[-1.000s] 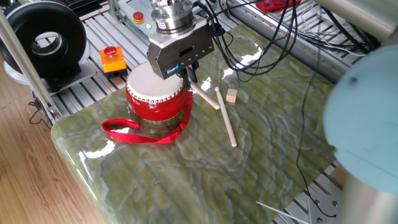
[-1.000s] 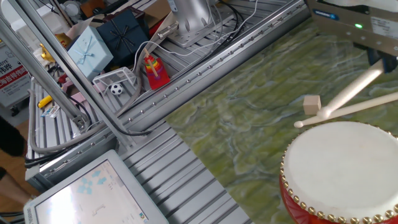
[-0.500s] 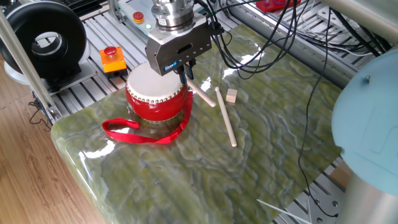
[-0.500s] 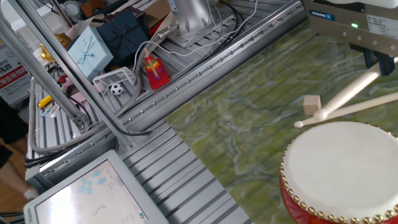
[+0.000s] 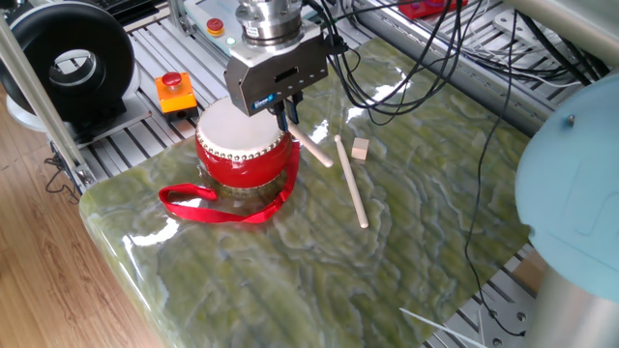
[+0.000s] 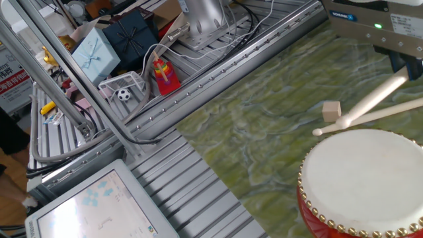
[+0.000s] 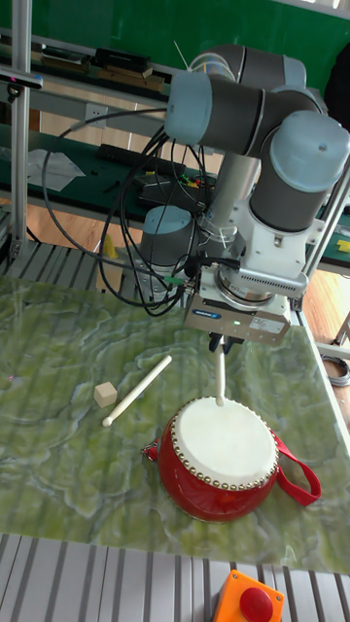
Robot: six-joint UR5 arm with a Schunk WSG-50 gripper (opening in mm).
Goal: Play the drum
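Shifted slightly sideways since 1 s ago: gripper [image 5: 283, 109], with the drumstick [image 7: 220, 374] it carries moved a little with it; drum unmoved. Item 1, drum [image 7: 225, 459]: small, round, red body, white skin head, ring of pale studs at the rim, seated upright on the green marbled table mat [image 5: 406, 213] near the mat's corner, beside the gripper body. Item 2, red ribbon strap [image 5: 187, 212]: attached to the drum, looped flat on the mat in front of it. Item 3, gripper: jaws clamped on the upper end of 1 pale wooden drumstick, which is seen hanging downward in the tall fixed view, its tip off the drum, out past the rim. Item 4, second drumstick [image 5: 351, 181]: lying flat on the mat beside the drum, apart from it. Item 5, small wooden cube [image 5: 360, 148]: on the mat just beside the loose stick. Item 6, orange box with red button [image 5: 174, 89]: on the aluminium frame behind the drum. Item 7, black round fan-like device [image 5: 68, 60]: further back, off the mat
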